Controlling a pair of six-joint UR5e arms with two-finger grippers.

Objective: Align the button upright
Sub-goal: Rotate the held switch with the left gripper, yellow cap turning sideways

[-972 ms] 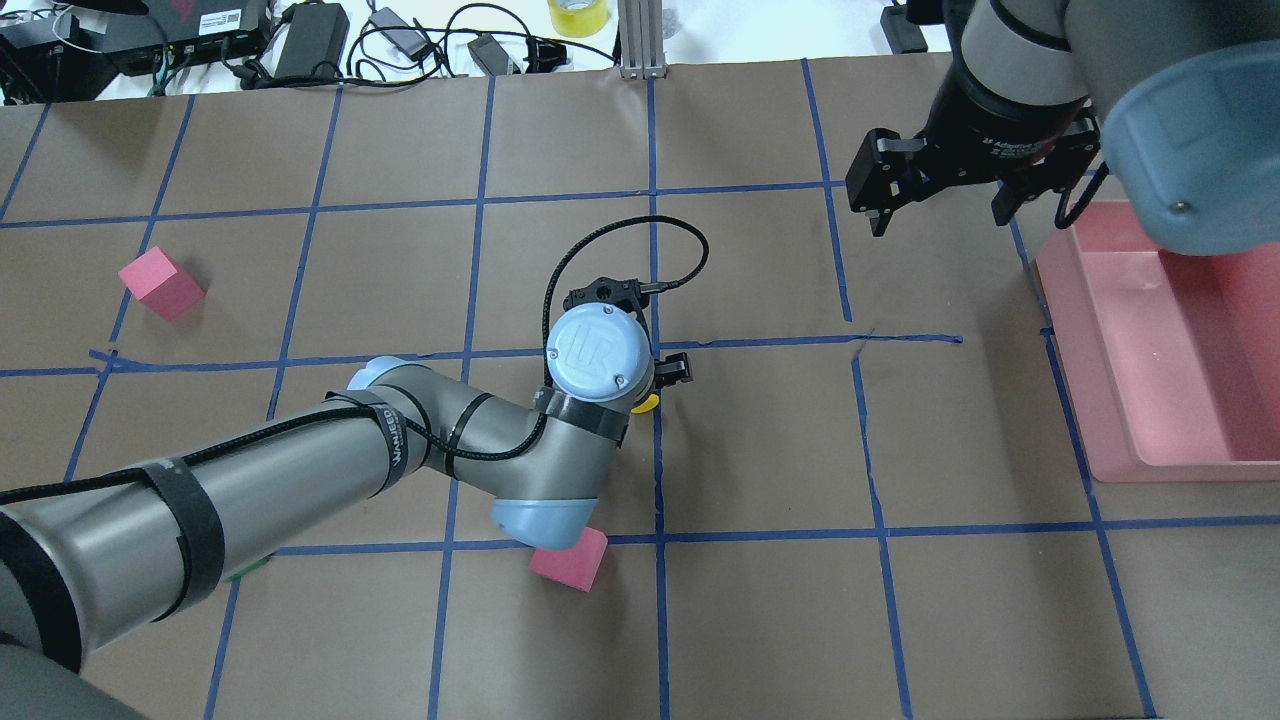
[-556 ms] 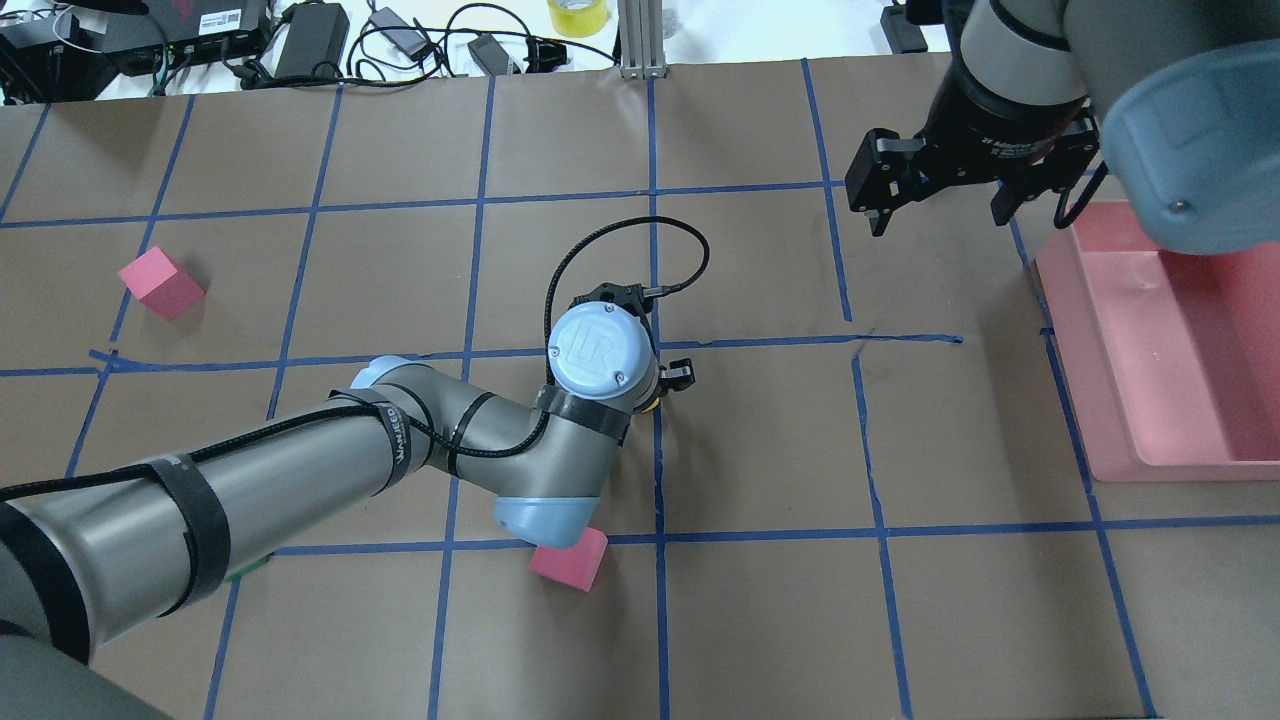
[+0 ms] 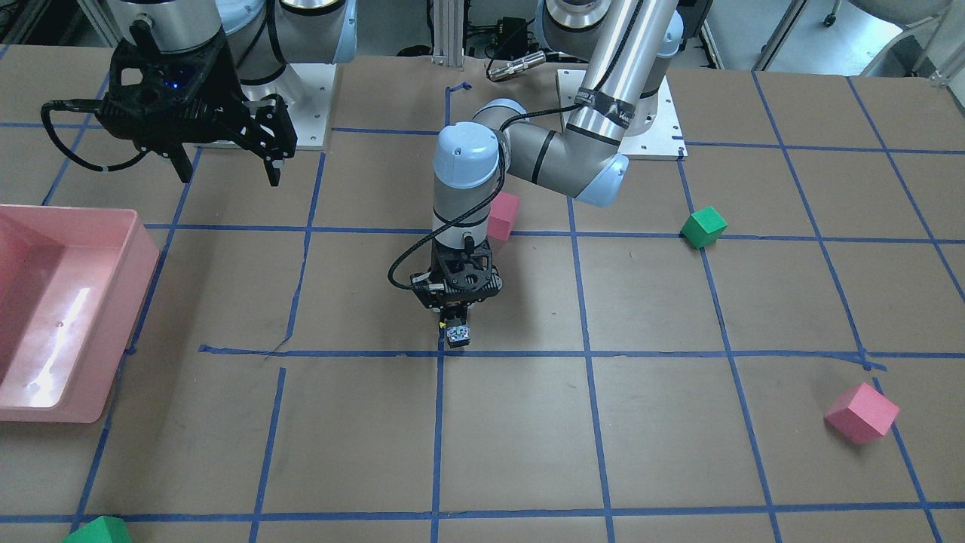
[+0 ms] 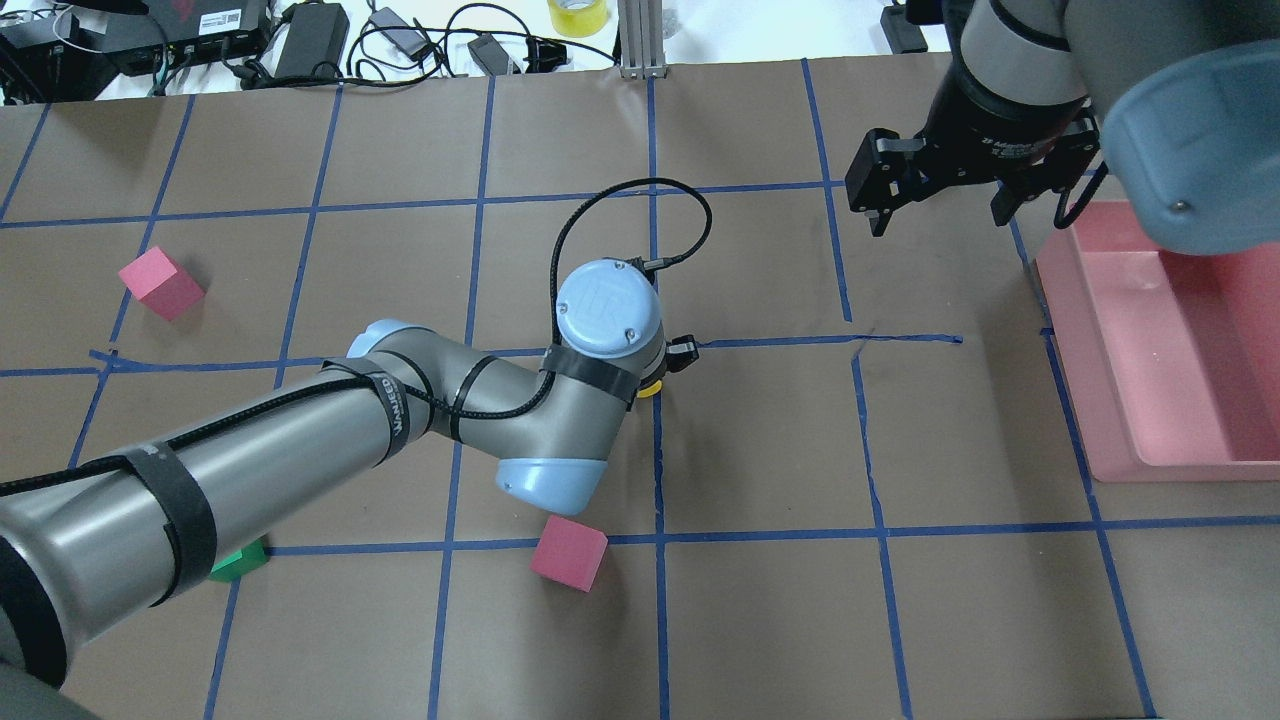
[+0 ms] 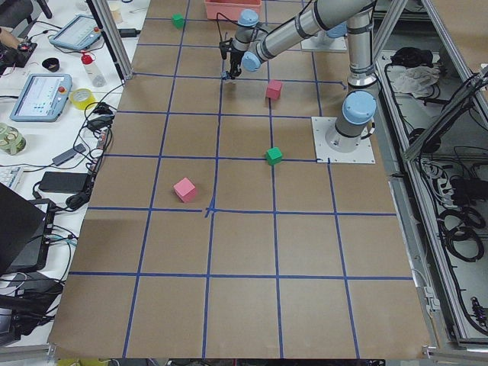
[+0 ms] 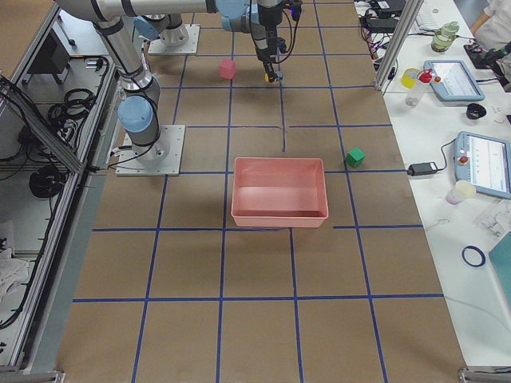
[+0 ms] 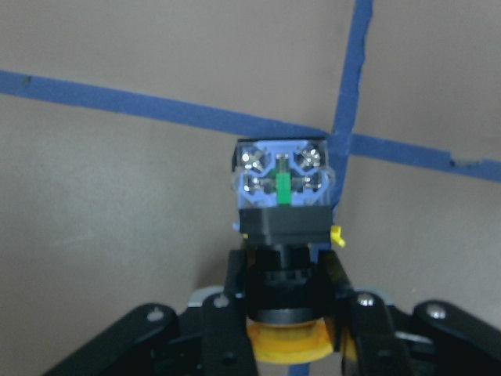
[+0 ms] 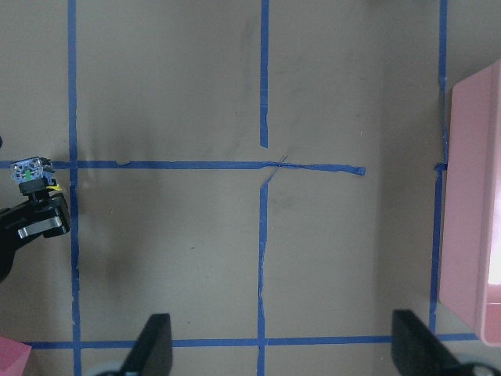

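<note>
The button [image 7: 280, 204] has a yellow cap, a black body and a blue-grey contact block. My left gripper [image 7: 286, 313] is shut on its black body, one finger on each side. The contact block points away from the wrist, down toward a blue tape crossing. In the front-facing view the button [image 3: 457, 334] hangs below the left gripper [image 3: 457, 320], close to the table. In the overhead view only the yellow cap [image 4: 648, 388] shows beside the wrist. My right gripper [image 4: 940, 200] is open and empty, hovering far to the right.
A pink bin [image 4: 1080, 380] stands at the right edge. One pink cube [image 4: 568, 553] lies near the left arm's elbow and another [image 4: 160, 283] at the far left. A green cube [image 4: 238, 560] sits under the left forearm. Cables lie beyond the table's far edge.
My left wrist has barely moved, and its gripper has closed on the button. The pink cube near the elbow is now uncovered. The right arm has not moved.
</note>
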